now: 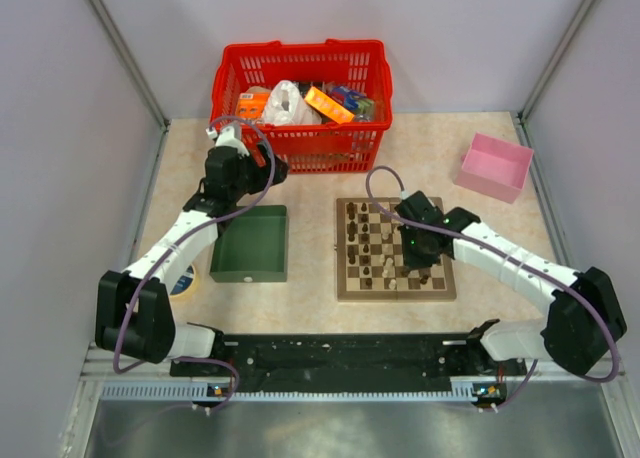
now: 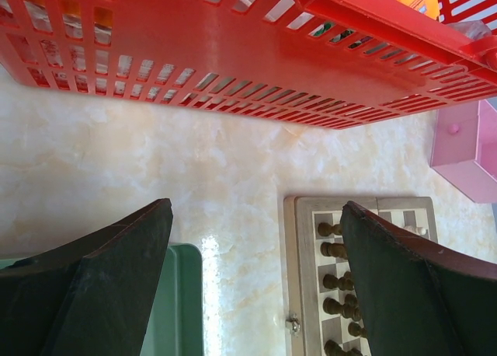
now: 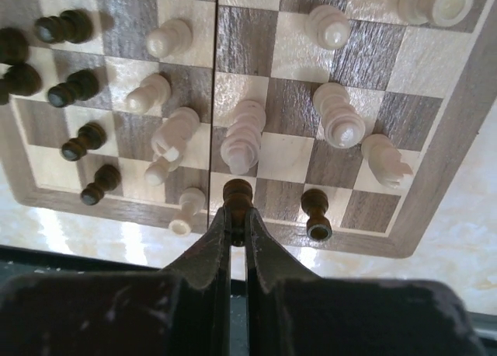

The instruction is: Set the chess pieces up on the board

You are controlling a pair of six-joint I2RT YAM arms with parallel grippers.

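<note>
The wooden chessboard (image 1: 343, 278) lies at centre right of the table, with dark and pale pieces scattered on it. My right gripper (image 3: 238, 220) hangs over the board's near half (image 1: 420, 268) and is shut on a dark brown pawn (image 3: 238, 194) at the board's near edge. Another dark pawn (image 3: 317, 214) lies toppled beside it. Pale pieces (image 3: 243, 135) stand and lie just beyond, and dark pieces (image 3: 71, 92) sit at the left. My left gripper (image 2: 256, 216) is open and empty, high near the red basket; the board's left edge (image 2: 299, 278) shows below it.
A red basket (image 1: 300, 143) with packets stands at the back. A pink box (image 1: 493, 165) sits at the back right. A green tray (image 1: 251, 243) lies left of the board, and a tape roll (image 1: 185, 281) lies near the left arm.
</note>
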